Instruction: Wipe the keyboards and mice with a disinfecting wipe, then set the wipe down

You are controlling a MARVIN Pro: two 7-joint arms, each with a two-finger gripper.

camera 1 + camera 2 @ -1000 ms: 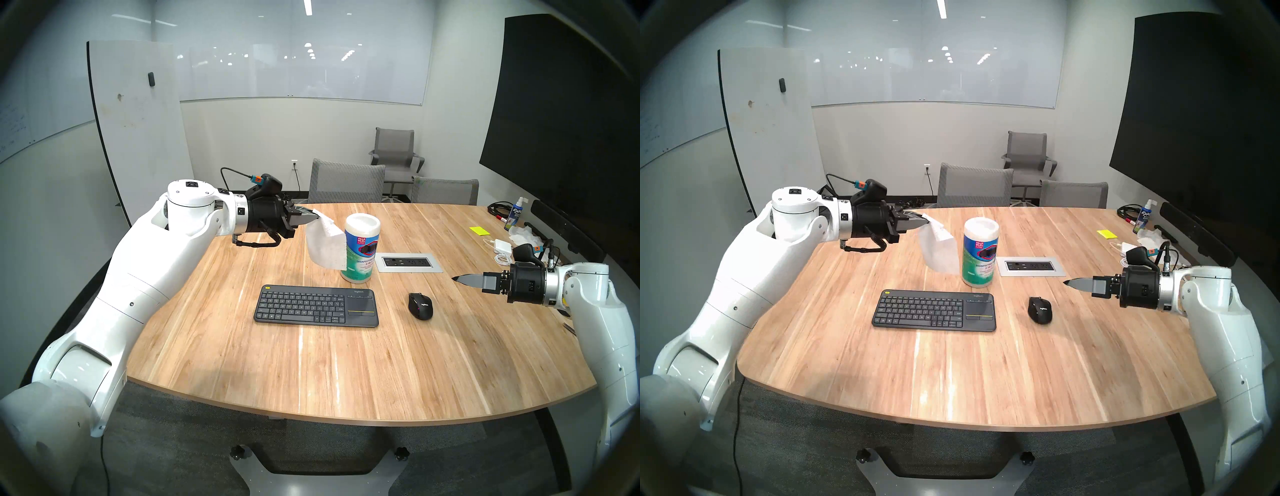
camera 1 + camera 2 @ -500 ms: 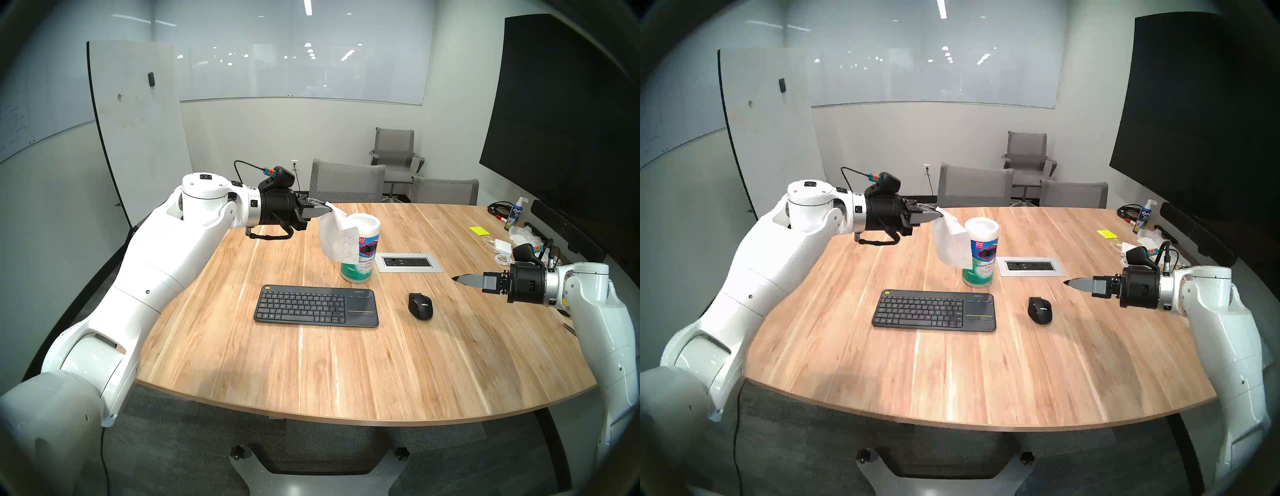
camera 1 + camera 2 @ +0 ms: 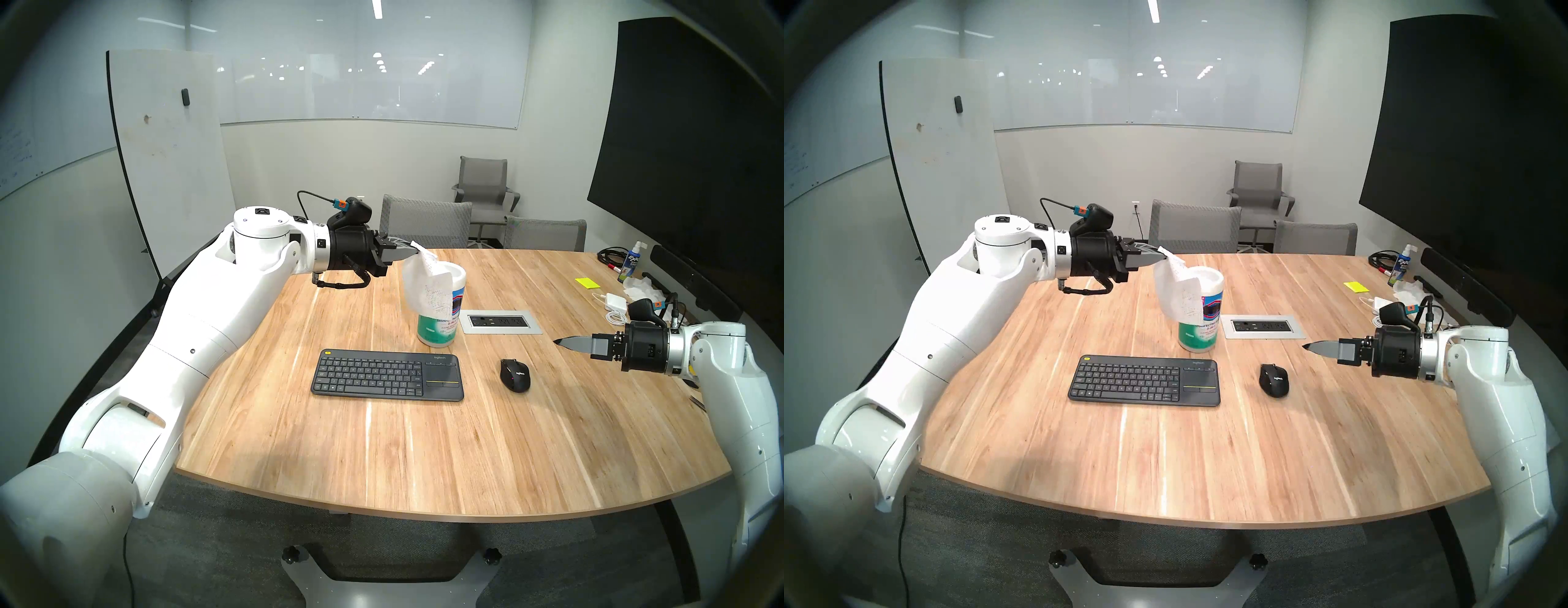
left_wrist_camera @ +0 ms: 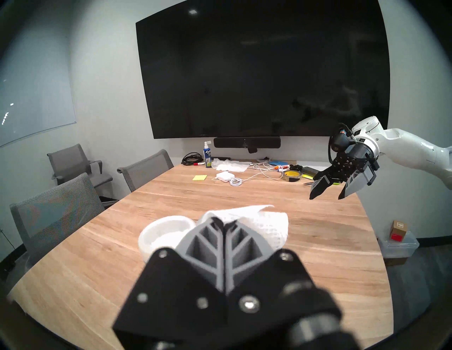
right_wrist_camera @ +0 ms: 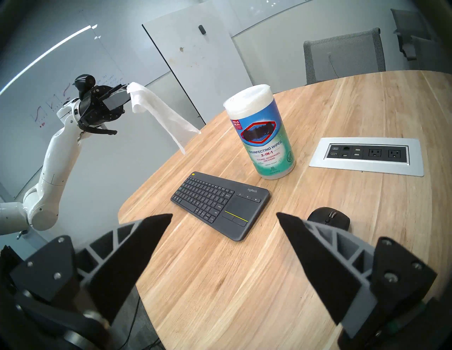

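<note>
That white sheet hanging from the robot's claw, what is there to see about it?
The disinfecting wipe is a thin, soft white sheet with a faint dotted texture. The left gripper is shut on its top corner, and the rest hangs free in loose folds above the table. From the head view it drapes in front of the wipes canister; whether they touch cannot be told.

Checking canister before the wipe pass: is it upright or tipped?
Upright. The wipes canister stands on its base on the table, lid end up, behind the keyboard.

Upright canister (image 3: pixel 439 310) just behind keyboard (image 3: pixel 388 374)
</note>
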